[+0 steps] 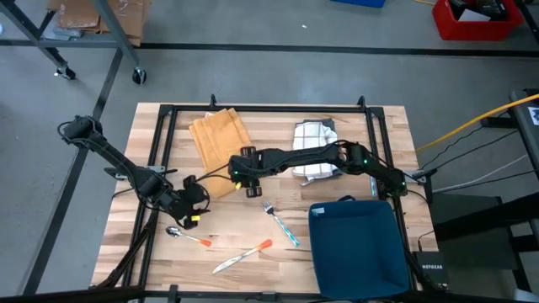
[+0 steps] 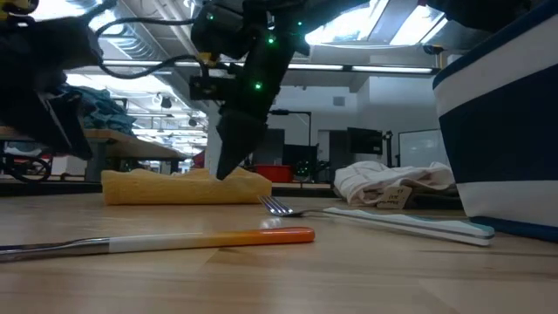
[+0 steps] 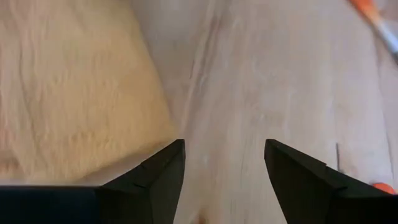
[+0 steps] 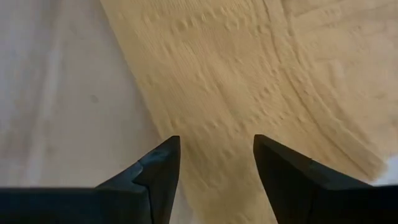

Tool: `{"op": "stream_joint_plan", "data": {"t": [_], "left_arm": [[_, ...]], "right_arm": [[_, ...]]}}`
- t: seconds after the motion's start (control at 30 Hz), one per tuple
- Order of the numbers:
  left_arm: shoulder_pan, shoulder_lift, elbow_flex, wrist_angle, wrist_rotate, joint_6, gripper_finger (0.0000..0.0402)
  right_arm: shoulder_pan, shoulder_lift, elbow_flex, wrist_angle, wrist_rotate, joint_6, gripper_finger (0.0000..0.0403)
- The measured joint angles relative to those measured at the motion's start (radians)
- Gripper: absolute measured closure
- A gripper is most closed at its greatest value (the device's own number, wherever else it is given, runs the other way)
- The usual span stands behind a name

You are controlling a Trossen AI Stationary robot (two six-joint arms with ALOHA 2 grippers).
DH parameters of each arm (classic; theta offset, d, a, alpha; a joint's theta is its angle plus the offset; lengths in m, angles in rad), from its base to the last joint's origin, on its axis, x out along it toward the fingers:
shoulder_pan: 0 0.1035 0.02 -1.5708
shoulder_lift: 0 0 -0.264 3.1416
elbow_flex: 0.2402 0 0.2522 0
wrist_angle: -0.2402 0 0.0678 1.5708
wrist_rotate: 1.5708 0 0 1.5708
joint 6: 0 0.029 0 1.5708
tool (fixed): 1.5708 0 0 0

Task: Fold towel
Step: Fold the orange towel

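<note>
High view: the yellow towel (image 1: 217, 141) lies folded at the table's (image 1: 354, 114) far left; the left tool (image 1: 193, 212) and right tool (image 1: 250, 187) hang at its near edge, jaws apart, likely about to grasp it

High view looks down at a slant; low view level across the table (image 1: 278, 244); both wrist views hover close over the towel (image 4: 249, 81).
</note>
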Motion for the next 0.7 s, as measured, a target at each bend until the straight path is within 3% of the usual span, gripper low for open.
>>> {"op": "stream_joint_plan", "data": {"t": [0.3, 0.47, 0.7], "left_arm": [[0.027, 0.047, 0.0, 0.081, -0.116, 0.249, 0.0191], [0.084, 0.15, 0.0, 0.101, -0.12, 0.287, 0.0191], [0.16, 0.329, 0.0, 0.274, -0.119, 0.392, 0.0192]], "right_arm": [[0.003, 0.0, 0.0, -0.125, 0.038, -0.036, 0.0197], [0.007, 0.001, 0.0, -0.148, 0.041, -0.067, 0.0197], [0.007, 0.008, 0.0, -0.146, 0.05, -0.092, 0.0197]]}}
